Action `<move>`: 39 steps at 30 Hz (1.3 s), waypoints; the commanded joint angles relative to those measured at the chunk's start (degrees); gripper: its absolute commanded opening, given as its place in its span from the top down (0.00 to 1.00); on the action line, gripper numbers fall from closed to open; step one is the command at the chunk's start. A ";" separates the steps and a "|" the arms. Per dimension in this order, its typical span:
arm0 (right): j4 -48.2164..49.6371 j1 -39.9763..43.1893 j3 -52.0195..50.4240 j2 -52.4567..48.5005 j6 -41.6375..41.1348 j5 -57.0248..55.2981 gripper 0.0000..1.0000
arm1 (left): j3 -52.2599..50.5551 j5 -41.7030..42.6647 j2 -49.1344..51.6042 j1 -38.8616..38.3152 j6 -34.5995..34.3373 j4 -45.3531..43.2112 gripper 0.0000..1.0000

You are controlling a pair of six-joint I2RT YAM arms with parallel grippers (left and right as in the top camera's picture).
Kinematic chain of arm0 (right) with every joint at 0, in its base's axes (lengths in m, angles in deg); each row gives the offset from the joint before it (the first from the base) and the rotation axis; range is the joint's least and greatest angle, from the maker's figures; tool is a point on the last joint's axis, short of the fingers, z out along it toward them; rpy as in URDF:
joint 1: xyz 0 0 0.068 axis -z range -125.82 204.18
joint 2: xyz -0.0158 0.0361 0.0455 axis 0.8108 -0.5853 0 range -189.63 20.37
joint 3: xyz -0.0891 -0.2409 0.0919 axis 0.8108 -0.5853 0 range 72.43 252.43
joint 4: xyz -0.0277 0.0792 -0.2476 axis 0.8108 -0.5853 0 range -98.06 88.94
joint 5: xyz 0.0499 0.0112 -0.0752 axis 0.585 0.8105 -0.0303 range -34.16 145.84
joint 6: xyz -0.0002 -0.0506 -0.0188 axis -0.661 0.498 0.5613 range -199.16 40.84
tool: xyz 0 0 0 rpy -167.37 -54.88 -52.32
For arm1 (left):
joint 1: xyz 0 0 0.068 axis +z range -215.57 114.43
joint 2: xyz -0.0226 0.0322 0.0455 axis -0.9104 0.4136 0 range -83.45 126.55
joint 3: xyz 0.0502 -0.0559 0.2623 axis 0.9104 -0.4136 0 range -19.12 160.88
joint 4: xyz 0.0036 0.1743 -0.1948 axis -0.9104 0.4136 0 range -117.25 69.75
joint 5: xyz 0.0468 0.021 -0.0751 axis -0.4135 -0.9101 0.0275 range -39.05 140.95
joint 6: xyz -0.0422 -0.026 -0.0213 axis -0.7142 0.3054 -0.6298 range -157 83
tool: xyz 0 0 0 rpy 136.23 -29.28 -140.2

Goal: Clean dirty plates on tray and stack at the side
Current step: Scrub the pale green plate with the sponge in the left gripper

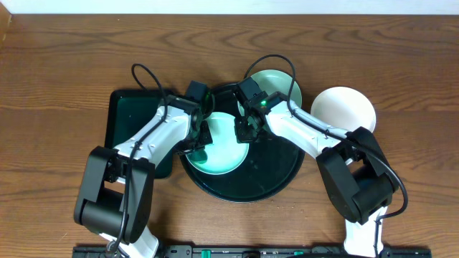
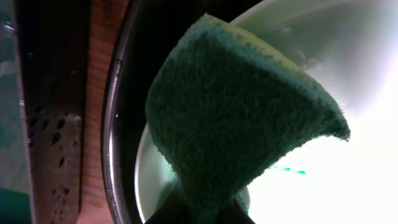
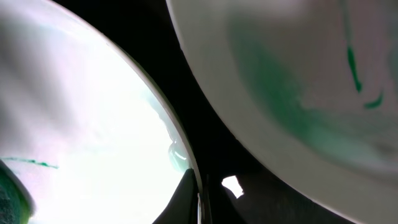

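Seeing, at the far left, a small rectangular tray (image 1: 129, 122) lying on the wooden table (image 1: 57, 57), with the left arm crossing above its right side. Next to the right, finding the left gripper (image 1: 203, 135) clamping a green sponge (image 2: 242, 118), squeezing it narrow at the base and holding it over the left part of a mint plate (image 1: 228, 147); not being able to confirm contact between the two. Noting two tiny green marks (image 2: 292, 169) showing on that plate just beside the sponge in the left wrist view. Finding this plate lying inside the round black tray (image 1: 280, 175), toward its left half. Reaching the right gripper (image 1: 245, 129), hanging at the plate's far right edge, with one dark finger (image 3: 183, 193) standing against the rim; not being able to tell whether clamping or merely touching. Seeing a second mint plate (image 1: 278, 84) lying at the tray's far right edge, carrying green streaks (image 3: 354, 62) in the right wrist view. Ending with a white plate (image 1: 346, 107) sitting on the table just right of the tray.
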 commanded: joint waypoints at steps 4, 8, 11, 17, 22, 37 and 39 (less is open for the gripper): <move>-0.04 -0.55 -0.50 -0.85 -1.44 -2.12 0.99 | 0.24 13.11 1.31 -1.25 8.09 0.48 0.93; -0.04 -0.57 -0.50 -0.85 -1.44 -2.10 0.99 | 0.24 22.08 1.31 -3.34 13.49 -3.82 0.93; -0.07 -0.57 -0.50 -0.85 -1.44 -2.10 0.99 | 0.24 19.58 1.31 -3.19 13.44 -7.78 0.93; -0.07 -0.61 -0.52 -0.85 -1.44 -2.10 0.99 | 0.13 -3.91 1.36 -3.04 9.73 -7.41 0.93; -0.04 -0.61 -0.52 -0.85 -1.44 -2.12 0.99 | 0.13 -14.97 1.36 -2.99 2.40 -3.78 0.93; 0.07 -0.61 -0.50 -0.85 -1.44 -2.08 0.99 | -0.35 21.24 1.53 -5.70 6.32 -0.04 0.93; 0.04 -0.61 -0.50 -0.85 -1.44 -2.08 0.99 | -0.35 19.61 1.62 -5.07 6.16 -0.96 0.93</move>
